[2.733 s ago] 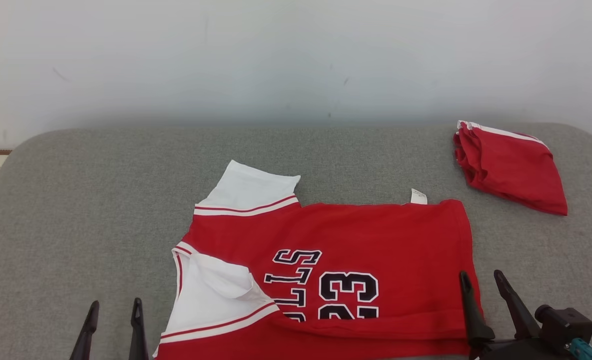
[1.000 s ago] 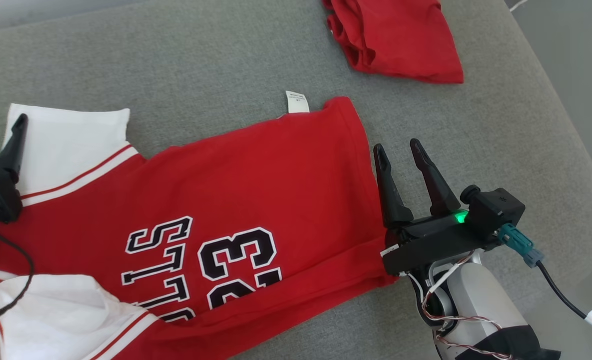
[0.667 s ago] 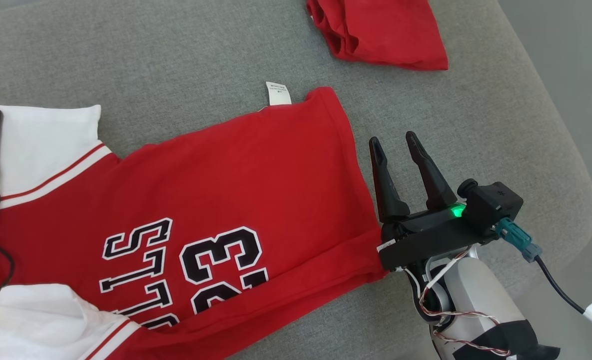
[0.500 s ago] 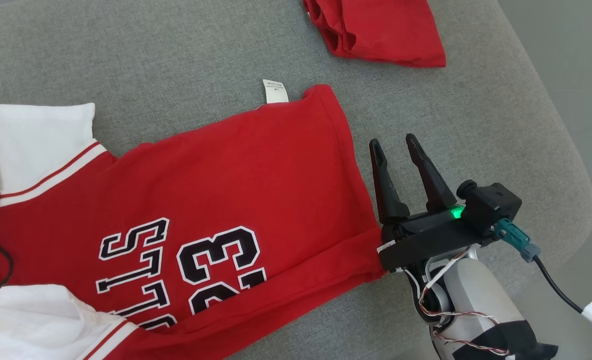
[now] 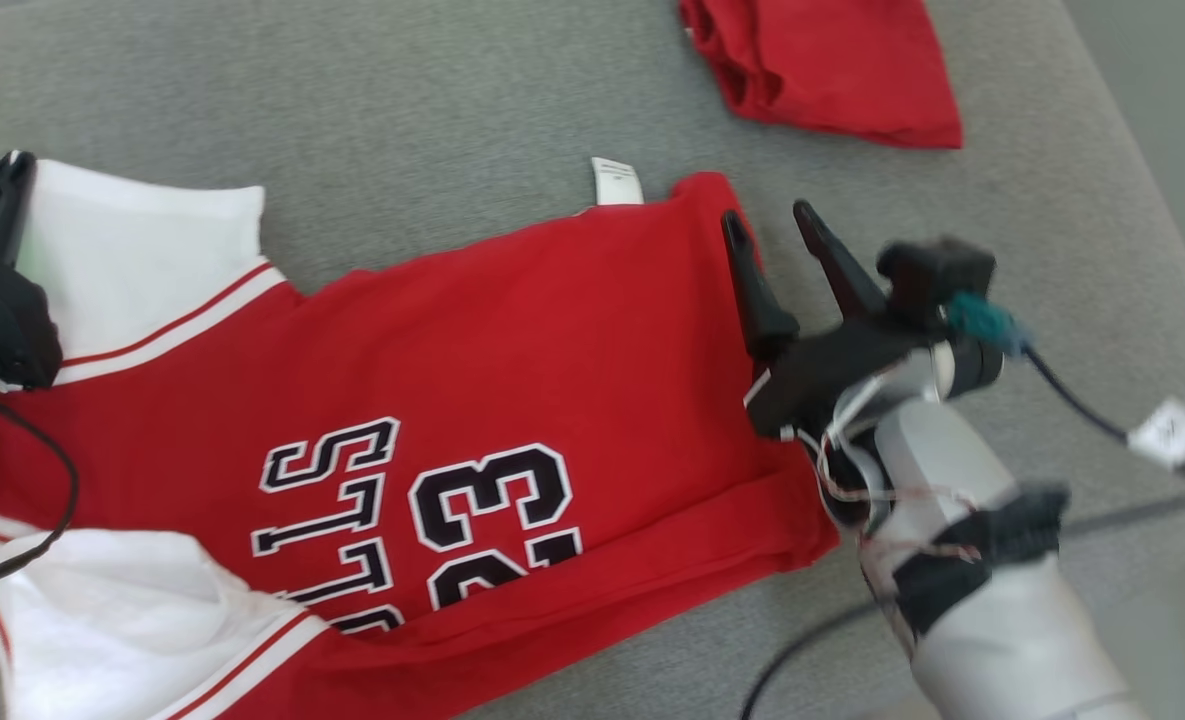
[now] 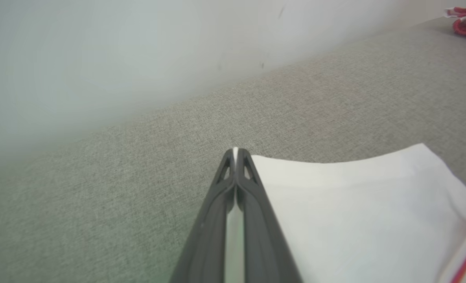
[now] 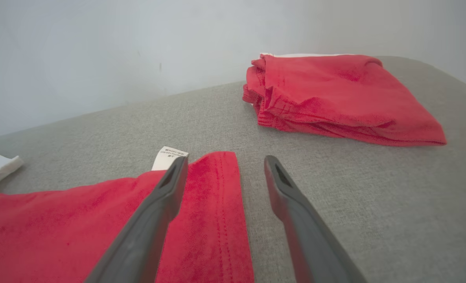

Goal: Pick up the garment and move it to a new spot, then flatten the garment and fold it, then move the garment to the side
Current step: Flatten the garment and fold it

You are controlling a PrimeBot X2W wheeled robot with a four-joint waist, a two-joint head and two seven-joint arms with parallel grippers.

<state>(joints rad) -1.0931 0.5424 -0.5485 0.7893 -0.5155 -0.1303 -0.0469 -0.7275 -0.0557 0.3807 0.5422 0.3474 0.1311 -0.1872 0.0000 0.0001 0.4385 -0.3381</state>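
Jersey (image 5: 512,340) on the surface (image 5: 402,100), we are pinching its sleeve (image 6: 354,204) with our left claw (image 6: 236,151) and holding the right claw (image 7: 225,159) spread astride the hem (image 7: 221,204) beside the tag (image 7: 166,156), presumably for an even lift.

Head view looks steeply down on grey bench (image 5: 402,90). Left wrist view: low, seemingly near surface level, close on white sleeve (image 6: 354,204), facing wall (image 6: 99,59). Right wrist view low too; shares folded red pile (image 7: 335,98) with head.
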